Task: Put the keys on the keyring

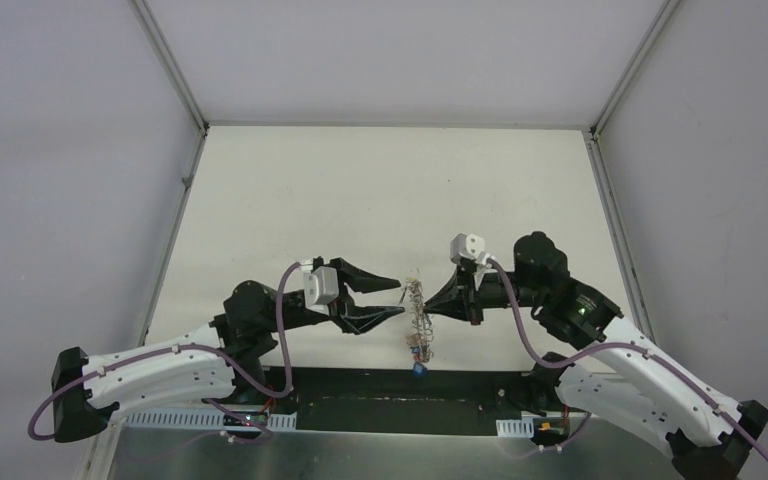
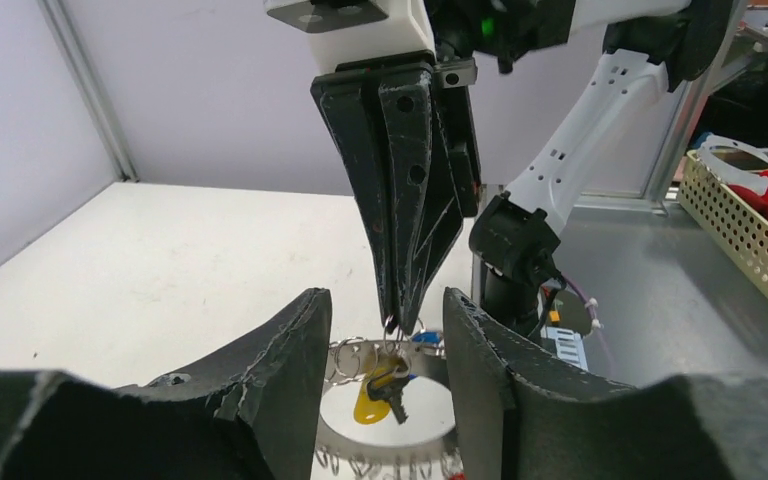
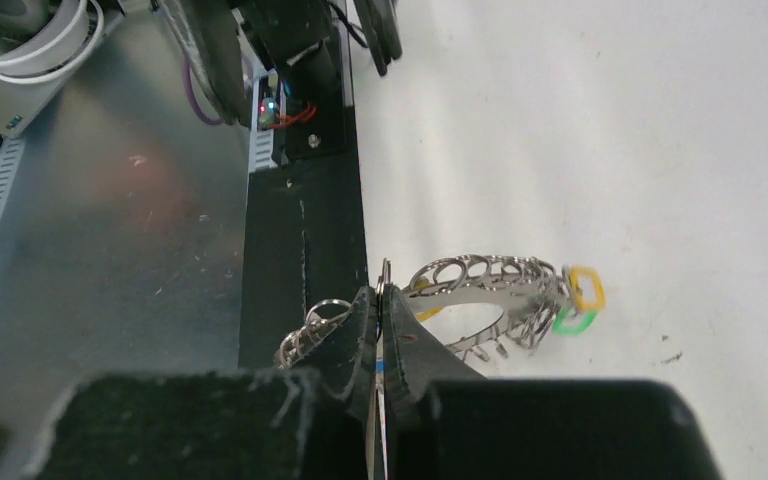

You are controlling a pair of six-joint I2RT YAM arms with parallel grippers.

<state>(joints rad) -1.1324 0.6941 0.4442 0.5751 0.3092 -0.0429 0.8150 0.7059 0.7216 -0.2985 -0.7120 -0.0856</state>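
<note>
Starting at the lower left of the overhead view, the white-and-black left arm reaches toward centre frame. Its left gripper has the black jaws spread wide, with nothing between the pads.

Its tips sit just beside the silvery-grey chain-like keyring, which shows as a thin vertical strip in the middle of the frame, at the near edge of the off-white surface. From up here I can't tell whether it touches down. A small blue plastic tag hangs at its bottom end, right at the edge of the black base strip.

Over to the left wrist view. At bottom centre, framed between the two spread jaws, the loop shows its wire rings. A tiny dark metal key and an oblong yellow tag dangle inside it.

Coming down from the top of that frame is the right gripper, its tapered black jaws pressed together with the tips right at the loop's upper edge. The right wrist view settles it: at bottom centre those jaws are pinching a thin silver edge of the keyring, with chain curving away on both sides.

Right of centre in that view, a yellow ring-shaped tag and a green ring-shaped tag hang off the loop's far side. At the far right of the left wrist view, a cream perforated basket holds something red.
</note>
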